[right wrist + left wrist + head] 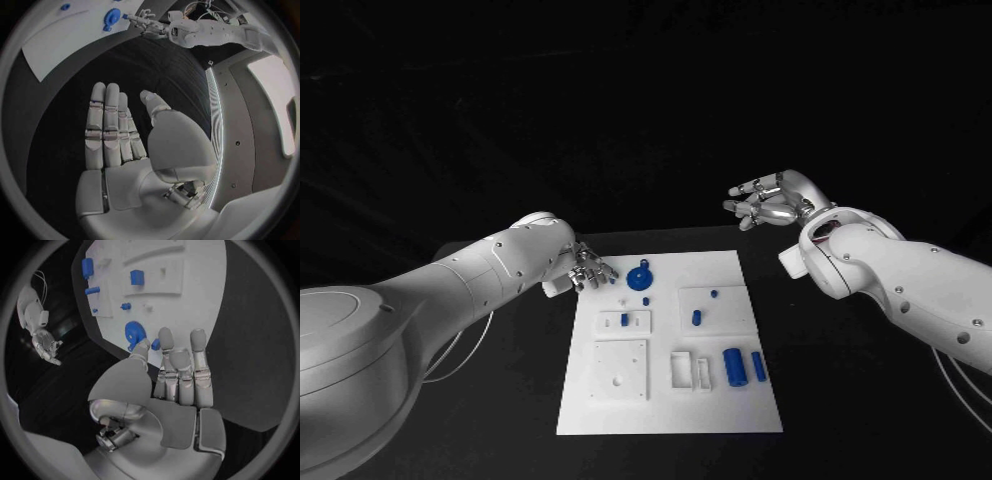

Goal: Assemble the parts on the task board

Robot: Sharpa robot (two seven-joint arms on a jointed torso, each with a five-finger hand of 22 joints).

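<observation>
The white rectangular task board (669, 340) lies flat in the middle of the black table (848, 400), its long side running away from the robot. Near its far edge sits a round blue disc-shaped part (640, 277) with a small tab, and nearer the robot, on the raised white blocks, stand smaller blue parts: a short blue peg (625, 320), a blue pin (697, 318) and, on the near right of the board, two upright blue cylinders (744, 365) side by side. The left hand (590, 268) hovers at the board's far left corner, just beside the blue disc; in the left wrist view its fingers (181, 365) are bent and somewhat apart, and a small blue piece (155, 344) seems to sit at the thumb tip, though I cannot tell whether it is pinched. The right hand (769, 203) is raised well apart from the board, beyond its far right corner, fingers loosely extended and holding nothing.
</observation>
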